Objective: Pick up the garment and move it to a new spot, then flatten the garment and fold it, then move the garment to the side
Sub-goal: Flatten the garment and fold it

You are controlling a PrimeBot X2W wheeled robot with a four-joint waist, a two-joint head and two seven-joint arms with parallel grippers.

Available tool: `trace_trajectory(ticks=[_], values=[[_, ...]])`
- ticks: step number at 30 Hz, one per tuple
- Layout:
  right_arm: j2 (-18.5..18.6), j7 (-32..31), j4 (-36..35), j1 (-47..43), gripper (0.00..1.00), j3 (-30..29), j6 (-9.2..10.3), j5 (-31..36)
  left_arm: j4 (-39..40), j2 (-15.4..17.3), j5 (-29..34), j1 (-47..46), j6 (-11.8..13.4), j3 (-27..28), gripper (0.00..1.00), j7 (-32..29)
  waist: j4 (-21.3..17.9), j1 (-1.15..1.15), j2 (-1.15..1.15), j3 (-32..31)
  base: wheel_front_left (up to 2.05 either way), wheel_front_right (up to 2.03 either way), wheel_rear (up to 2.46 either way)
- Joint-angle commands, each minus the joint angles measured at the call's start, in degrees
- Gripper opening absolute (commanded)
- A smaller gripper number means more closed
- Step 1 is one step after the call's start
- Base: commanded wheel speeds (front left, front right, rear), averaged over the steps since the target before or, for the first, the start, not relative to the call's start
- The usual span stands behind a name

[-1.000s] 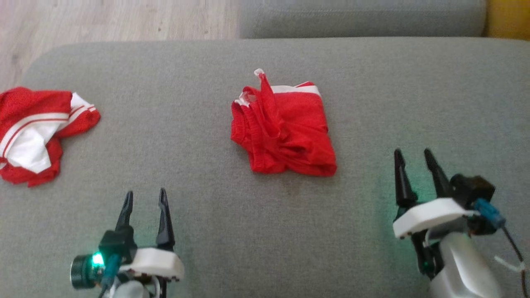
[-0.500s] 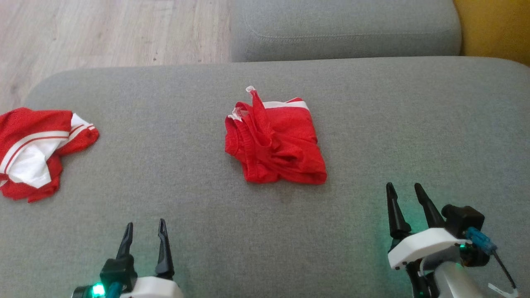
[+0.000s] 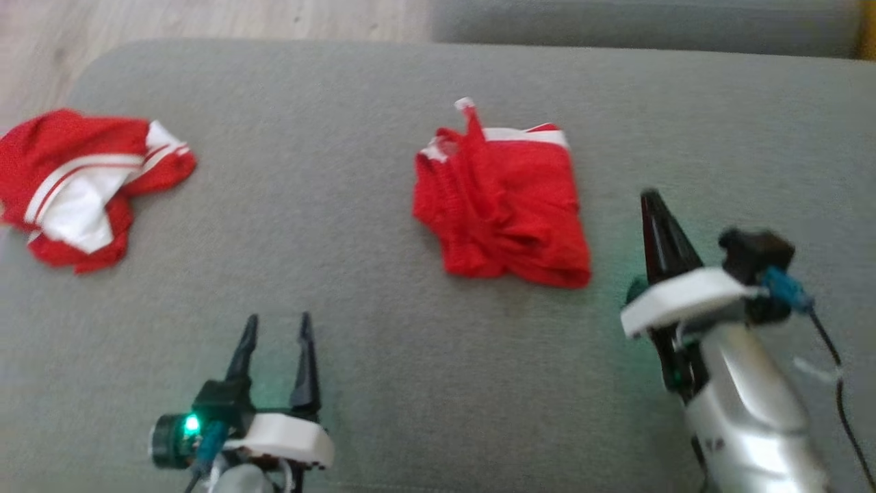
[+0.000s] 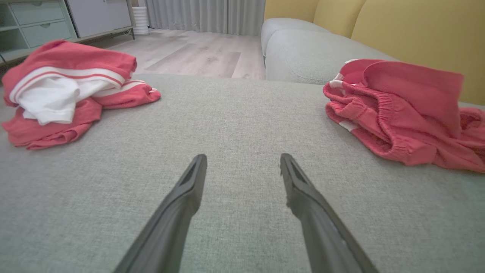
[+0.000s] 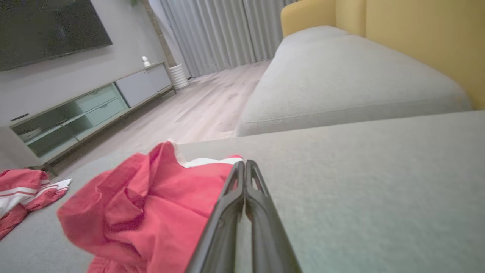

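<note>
A red garment (image 3: 503, 202) with a white band lies bunched in the middle of the grey sofa cushion (image 3: 356, 274); it also shows as the red garment (image 4: 398, 113) and the red garment (image 5: 151, 212) in the wrist views. My right gripper (image 3: 650, 200) hovers just right of it, fingers pressed together with nothing between them, tips (image 5: 245, 163) beside the cloth's edge. My left gripper (image 3: 277, 325) stands open and empty near the front of the cushion, well left of the garment, open gripper (image 4: 242, 157) over bare fabric.
A second red and white garment (image 3: 85, 181) lies crumpled at the cushion's left end, also the crumpled garment (image 4: 64, 87). Another grey cushion (image 3: 643, 24) sits behind. A yellow backrest (image 5: 420, 41), wooden floor (image 5: 197, 110) and a TV cabinet (image 5: 87, 106) lie beyond.
The head camera has shifted. My right gripper has shut and moved forward to the red garment's right side. The left gripper stays open.
</note>
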State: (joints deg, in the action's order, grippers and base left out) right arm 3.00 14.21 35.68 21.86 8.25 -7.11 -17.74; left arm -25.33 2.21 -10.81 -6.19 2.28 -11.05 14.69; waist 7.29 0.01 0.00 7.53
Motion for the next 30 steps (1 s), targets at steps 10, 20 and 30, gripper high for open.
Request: trace_trajectory(ticks=[10,20,30], values=[[-0.1,0.8,12.5,15.7,0.0,5.1,-0.37,0.1,2.4,0.7,-2.3,-4.8,-1.3,-7.2,1.0,0.3,10.4,-0.01,0.0,5.8,0.0,0.0,0.0],[-0.1,0.8,24.9,22.1,0.0,3.5,-0.37,2.1,2.5,0.7,-5.1,-5.5,-0.9,-10.1,1.0,0.3,15.5,-0.01,0.0,6.6,0.0,0.0,0.0],[-0.1,0.8,23.4,22.8,0.0,13.9,-0.37,-4.4,2.8,0.7,-6.5,-5.3,-1.0,-11.0,1.0,0.3,17.7,-0.01,0.0,6.9,0.0,0.0,0.0]])
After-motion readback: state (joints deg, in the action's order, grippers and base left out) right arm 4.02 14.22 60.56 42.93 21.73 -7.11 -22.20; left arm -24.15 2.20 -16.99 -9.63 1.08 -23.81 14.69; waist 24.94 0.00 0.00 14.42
